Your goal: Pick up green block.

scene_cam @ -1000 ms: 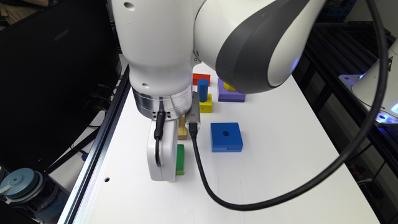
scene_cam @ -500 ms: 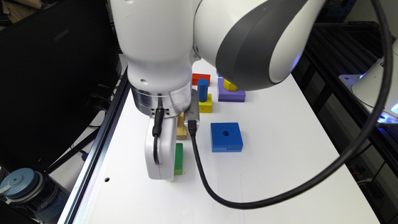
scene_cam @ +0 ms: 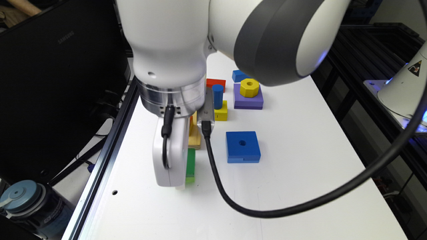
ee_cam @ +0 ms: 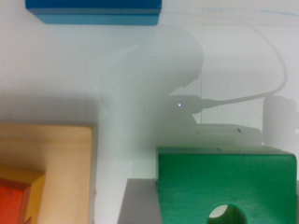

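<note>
Green block held just above the white counter, close to the long edge at the exterior view's left, mostly hidden behind the white gripper lowered right over it. In the wrist view, dark green top with its round hole. The fingers are clenched on the green block. Just beyond the green block, touching or nearly so, a tan wooden piece with an orange part on it. Toward the counter's middle, apart from the green block, a blue square block with a centre hole. Farther along the counter: blue peg upright in a yellow block, yellow nut atop a purple block, red block behind. Black cable looping over the counter.
</note>
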You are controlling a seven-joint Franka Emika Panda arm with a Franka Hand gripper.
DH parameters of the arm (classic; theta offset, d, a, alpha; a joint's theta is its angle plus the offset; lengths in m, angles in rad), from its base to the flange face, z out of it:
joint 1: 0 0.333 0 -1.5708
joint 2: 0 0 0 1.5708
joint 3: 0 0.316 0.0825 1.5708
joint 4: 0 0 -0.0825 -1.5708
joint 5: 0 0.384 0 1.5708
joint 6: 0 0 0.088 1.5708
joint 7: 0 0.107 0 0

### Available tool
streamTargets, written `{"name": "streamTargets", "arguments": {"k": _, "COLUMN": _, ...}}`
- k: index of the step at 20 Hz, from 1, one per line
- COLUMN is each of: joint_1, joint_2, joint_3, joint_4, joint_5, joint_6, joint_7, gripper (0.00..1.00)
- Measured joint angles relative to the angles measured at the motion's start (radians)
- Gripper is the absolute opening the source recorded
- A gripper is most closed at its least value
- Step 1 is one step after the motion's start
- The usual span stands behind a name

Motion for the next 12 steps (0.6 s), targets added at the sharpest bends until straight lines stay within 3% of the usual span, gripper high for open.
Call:
{"name": "streamTargets", "arguments": {"k": 2, "joint_1": -0.009, "joint_2": -0.022, "joint_3": 0.014, "joint_4": -0.002, "joint_5": 0.0066, "joint_6": -0.025, "joint_7": 0.0, "gripper": 0.0}}
{"name": "streamTargets", "arguments": {"k": 6, "joint_1": -0.018, "joint_2": -0.033, "joint_3": 0.025, "joint_4": -0.002, "joint_5": 0.0078, "joint_6": -0.033, "joint_7": -0.001, "gripper": 0.0}}
{"name": "streamTargets", "arguments": {"k": 7, "joint_1": -0.026, "joint_2": -0.048, "joint_3": 0.036, "joint_4": -0.001, "joint_5": 0.0127, "joint_6": -0.049, "joint_7": -0.001, "gripper": 0.0}}
{"name": "streamTargets", "arguments": {"k": 10, "joint_1": -0.054, "joint_2": -0.106, "joint_3": 0.076, "joint_4": -0.005, "joint_5": 0.0398, "joint_6": -0.107, "joint_7": -0.012, "gripper": 0.0}}
{"name": "streamTargets", "arguments": {"k": 12, "joint_1": -0.061, "joint_2": -0.114, "joint_3": 0.082, "joint_4": -0.009, "joint_5": 0.0431, "joint_6": -0.114, "joint_7": -0.014, "gripper": 0.0}}
